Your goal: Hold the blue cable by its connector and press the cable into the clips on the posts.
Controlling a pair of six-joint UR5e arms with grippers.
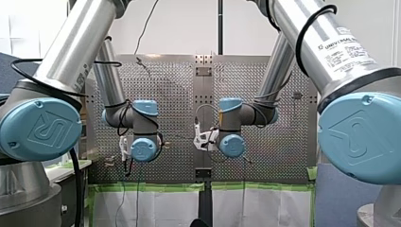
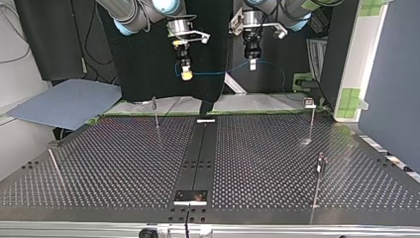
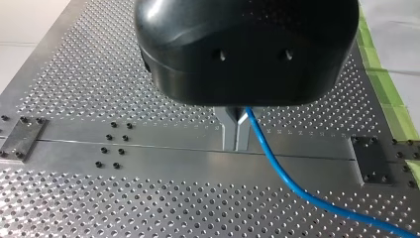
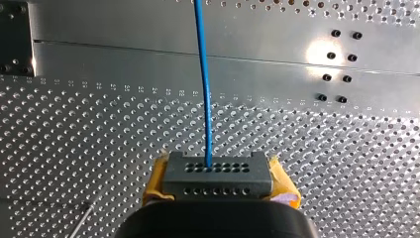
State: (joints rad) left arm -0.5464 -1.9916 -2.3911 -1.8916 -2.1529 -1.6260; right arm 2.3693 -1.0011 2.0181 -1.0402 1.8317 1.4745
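Observation:
The thin blue cable (image 2: 218, 74) sags between my two grippers, which hang high above the table's far edge. My right gripper (image 2: 186, 74), with yellow pads, is shut on the cable's dark grey connector (image 4: 218, 181), and the cable (image 4: 203, 74) runs straight out ahead of it. My left gripper (image 3: 236, 141) has its metal fingers shut on the blue cable (image 3: 277, 168), which trails off to one side. In the top view my left gripper (image 2: 252, 62) hangs at the right. Thin posts (image 2: 155, 110) (image 2: 311, 119) (image 2: 319, 171) with clips on top stand on the perforated table (image 2: 124, 163). The cable runs to the one at the table's far right.
A black centre strip (image 2: 198, 158) splits the table. A slim rod (image 2: 55, 166) stands slanted near the top view's left edge. A grey-blue sheet (image 2: 69, 101) lies beyond the table at that view's left. Green tape (image 2: 351, 96) marks a white panel at the right.

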